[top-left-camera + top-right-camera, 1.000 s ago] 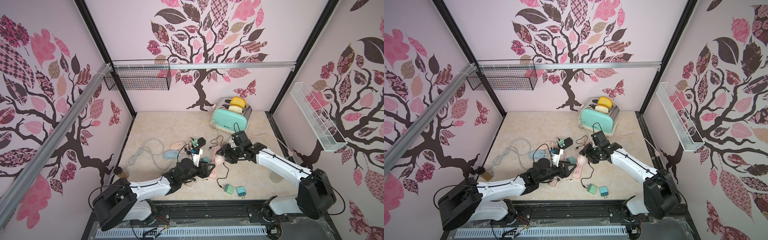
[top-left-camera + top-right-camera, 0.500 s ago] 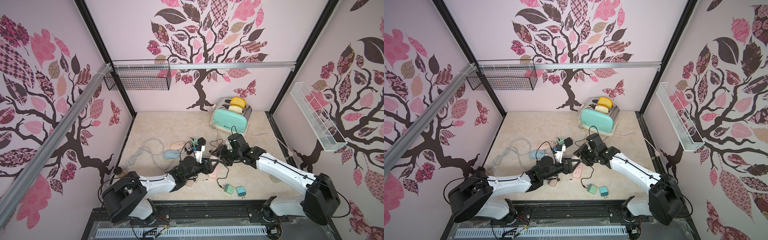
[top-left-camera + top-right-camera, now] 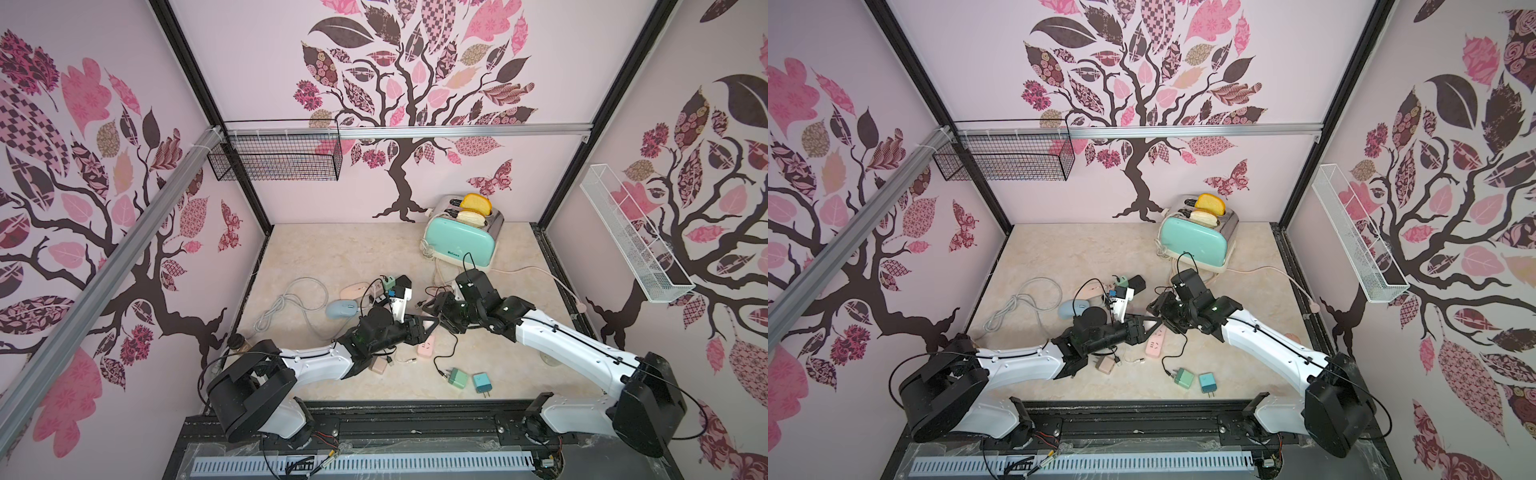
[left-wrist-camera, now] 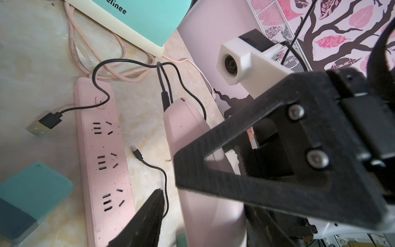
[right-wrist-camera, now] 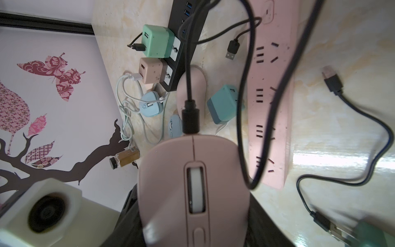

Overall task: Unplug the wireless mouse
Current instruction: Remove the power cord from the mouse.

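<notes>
Close in, we see our left gripper (image 4: 168, 184), jaws apart either side of the mouse (image 5: 192, 171), with no grip that we can make out. Our right gripper (image 3: 438, 309) clamps that mouse above the strip (image 5: 271, 107), black cable (image 5: 190, 111) plugged into its nose. Beyond stands the toaster (image 3: 459, 241).

Soft, even light; wide lenses, close views partly blurred.
In both top views white light fell evenly from above onto the table (image 3: 332, 257), the arms cast only faint shadows, and the frame posts (image 3: 188, 70) slanted straight outward toward the top picture corners. In the right wrist view a bright band of glare crossed the table beside the power strip (image 5: 277, 32). The mouse (image 5: 192, 181) was fairly sharp, while the white camera housing (image 5: 40, 209) and a cable plug (image 5: 333, 228) were blurred. In the left wrist view the teal charger (image 4: 32, 192) was out of focus.
</notes>
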Action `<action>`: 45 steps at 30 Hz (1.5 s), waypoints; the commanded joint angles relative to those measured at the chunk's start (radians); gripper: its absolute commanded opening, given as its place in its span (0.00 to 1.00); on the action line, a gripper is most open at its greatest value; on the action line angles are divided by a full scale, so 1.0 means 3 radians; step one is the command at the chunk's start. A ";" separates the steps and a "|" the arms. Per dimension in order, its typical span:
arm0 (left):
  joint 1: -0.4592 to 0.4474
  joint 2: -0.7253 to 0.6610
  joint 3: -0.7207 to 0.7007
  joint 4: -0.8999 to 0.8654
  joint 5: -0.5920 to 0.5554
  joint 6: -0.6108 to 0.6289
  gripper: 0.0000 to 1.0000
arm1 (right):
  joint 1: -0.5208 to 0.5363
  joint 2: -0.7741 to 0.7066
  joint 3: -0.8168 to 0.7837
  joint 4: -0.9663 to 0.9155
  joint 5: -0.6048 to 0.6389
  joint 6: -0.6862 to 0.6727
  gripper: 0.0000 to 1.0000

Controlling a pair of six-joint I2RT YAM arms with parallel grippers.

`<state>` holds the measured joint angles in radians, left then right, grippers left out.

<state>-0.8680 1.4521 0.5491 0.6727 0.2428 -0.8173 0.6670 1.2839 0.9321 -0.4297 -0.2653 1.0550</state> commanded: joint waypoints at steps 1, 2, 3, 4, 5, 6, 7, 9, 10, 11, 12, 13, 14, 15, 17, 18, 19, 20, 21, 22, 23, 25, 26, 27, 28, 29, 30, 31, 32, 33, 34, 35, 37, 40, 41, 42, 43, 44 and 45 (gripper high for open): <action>0.0025 0.0045 0.0037 0.0008 0.0116 -0.0029 0.57 | 0.0044 -0.0072 0.0052 -0.0005 0.0021 -0.0110 0.41; 0.0025 0.0060 0.0046 0.0012 0.0137 -0.0032 0.55 | 0.0049 -0.0066 0.0063 -0.0024 0.0022 -0.0121 0.41; 0.0025 0.0071 0.0056 0.0013 0.0151 -0.0027 0.52 | 0.0050 -0.0066 0.0061 -0.0025 0.0023 -0.0121 0.42; 0.0025 0.0080 0.0051 0.0013 0.0159 -0.0032 0.48 | 0.0047 -0.0071 0.0051 -0.0011 0.0024 -0.0124 0.43; 0.0025 0.0072 0.0056 0.0008 0.0155 -0.0023 0.44 | 0.0052 -0.0071 0.0055 -0.0004 0.0008 -0.0126 0.45; 0.0025 0.0064 0.0050 -0.0010 0.0145 -0.0021 0.40 | 0.0047 -0.0076 0.0063 -0.0005 0.0003 -0.0135 0.49; 0.0025 0.0057 0.0047 -0.0027 0.0122 -0.0021 0.35 | 0.0047 -0.0076 0.0069 0.0001 -0.0006 -0.0142 0.53; 0.0037 0.0053 0.0051 -0.0024 0.0121 -0.0035 0.29 | 0.0047 -0.0076 0.0084 -0.0003 -0.0007 -0.0142 0.56; 0.0044 0.0050 0.0055 -0.0028 0.0123 -0.0041 0.24 | 0.0048 -0.0076 0.0088 0.0001 -0.0008 -0.0147 0.56; 0.0051 0.0051 0.0060 -0.0030 0.0121 -0.0052 0.21 | 0.0047 -0.0081 0.0094 0.0000 -0.0003 -0.0147 0.57; 0.0055 0.0053 0.0056 -0.0031 0.0126 -0.0057 0.18 | 0.0050 -0.0082 0.0089 0.0001 -0.0004 -0.0151 0.59; 0.0060 0.0052 0.0053 -0.0038 0.0124 -0.0062 0.13 | 0.0047 -0.0081 0.0090 -0.0004 -0.0010 -0.0152 0.61; 0.0066 0.0045 0.0048 -0.0036 0.0124 -0.0071 0.08 | 0.0047 -0.0082 0.0089 0.0000 -0.0010 -0.0157 0.62; 0.0070 0.0048 0.0046 -0.0037 0.0124 -0.0073 0.03 | 0.0047 -0.0082 0.0089 0.0001 -0.0007 -0.0157 0.64; 0.0076 0.0043 0.0052 -0.0060 0.0119 -0.0085 0.00 | 0.0047 -0.0086 0.0091 0.0001 -0.0001 -0.0162 0.70; 0.0082 0.0037 0.0046 -0.0070 0.0119 -0.0079 0.00 | 0.0051 -0.0087 0.0098 -0.0003 0.0003 -0.0170 0.74; 0.0086 0.0030 0.0056 -0.0091 0.0119 -0.0075 0.00 | 0.0047 -0.0090 0.0101 -0.0007 0.0010 -0.0177 0.80; 0.0086 0.0023 0.0060 -0.0111 0.0131 -0.0061 0.00 | 0.0048 -0.0092 0.0099 -0.0005 0.0010 -0.0183 0.84; 0.0083 0.0014 0.0070 -0.0136 0.0135 -0.0045 0.00 | 0.0049 -0.0094 0.0106 -0.0004 0.0013 -0.0187 0.87; 0.0088 0.0008 0.0087 -0.0167 0.0139 -0.0030 0.00 | 0.0048 -0.0087 0.0112 -0.0002 0.0008 -0.0193 0.90; 0.0086 -0.0002 0.0087 -0.0188 0.0158 -0.0017 0.00 | 0.0042 -0.0087 0.0119 -0.0030 0.0026 -0.0195 0.92; 0.0089 -0.0033 0.0075 -0.0196 0.0189 -0.0001 0.00 | 0.0008 -0.0119 0.0092 -0.0014 0.0051 -0.0215 0.93; 0.0086 -0.0070 0.0052 -0.0197 0.0205 0.0011 0.00 | -0.0041 -0.0150 0.0065 0.0003 0.0025 -0.0223 0.94; 0.0087 -0.0108 0.0025 -0.0205 0.0210 0.0028 0.00 | -0.0095 -0.0179 0.0033 0.0023 -0.0006 -0.0224 0.94; 0.0087 -0.0148 -0.0009 -0.0222 0.0214 0.0052 0.00 | -0.0156 -0.0217 -0.0010 0.0039 -0.0036 -0.0206 0.93; 0.0092 -0.0199 -0.0051 -0.0222 0.0223 0.0081 0.00 | -0.0215 -0.0262 -0.0078 0.0115 -0.0072 -0.0178 0.92; 0.0092 -0.0244 -0.0082 -0.0218 0.0231 0.0100 0.00 | -0.0263 -0.0291 -0.0143 0.0195 -0.0109 -0.0137 0.91; 0.0088 -0.0280 -0.0114 -0.0193 0.0265 0.0129 0.00 | -0.0311 -0.0301 -0.0193 0.0283 -0.0151 -0.0110 0.90; 0.0091 -0.0316 -0.0147 -0.0179 0.0293 0.0153 0.00 | -0.0332 -0.0290 -0.0202 0.0307 -0.0159 -0.0109 0.88; 0.0092 -0.0341 -0.0176 -0.0143 0.0326 0.0168 0.00 | -0.0341 -0.0258 -0.0177 0.0289 -0.0163 -0.0131 0.87; 0.0091 -0.0365 -0.0204 -0.0106 0.0348 0.0185 0.00 | -0.0346 -0.0210 -0.0137 0.0274 -0.0195 -0.0167 0.84; 0.0091 -0.0395 -0.0248 -0.0080 0.0363 0.0196 0.00 | -0.0347 -0.0166 -0.0096 0.0279 -0.0235 -0.0185 0.82; 0.0091 -0.0427 -0.0312 0.0009 0.0417 0.0208 0.00 | -0.0346 -0.0091 -0.0041 0.0290 -0.0293 -0.0203 0.72; 0.0088 -0.0445 -0.0347 0.0073 0.0464 0.0209 0.00 | -0.0342 -0.0052 -0.0052 0.0377 -0.0332 -0.0170 0.55; 0.0081 -0.0443 -0.0361 0.0113 0.0482 0.0209 0.00 | -0.0342 -0.0046 -0.0062 0.0385 -0.0340 -0.0164 0.53; 0.0082 -0.0446 -0.0381 0.0156 0.0501 0.0195 0.00 | -0.0342 -0.0032 -0.0064 0.0380 -0.0340 -0.0158 0.53; 0.0081 -0.0449 -0.0399 0.0228 0.0535 0.0193 0.00 | -0.0342 -0.0022 -0.0068 0.0382 -0.0334 -0.0157 0.54; 0.0079 -0.0452 -0.0409 0.0260 0.0553 0.0183 0.00 | -0.0339 -0.0015 -0.0079 0.0402 -0.0332 -0.0153 0.54; 0.0075 -0.0462 -0.0416 0.0291 0.0573 0.0188 0.00 | -0.0342 -0.0005 -0.0085 0.0415 -0.0327 -0.0135 0.53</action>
<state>-0.8440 1.3373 0.4324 0.6716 0.3809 -0.7795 0.5613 1.2785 0.8886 -0.3347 -0.3534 1.0100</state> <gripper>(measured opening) 0.363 0.527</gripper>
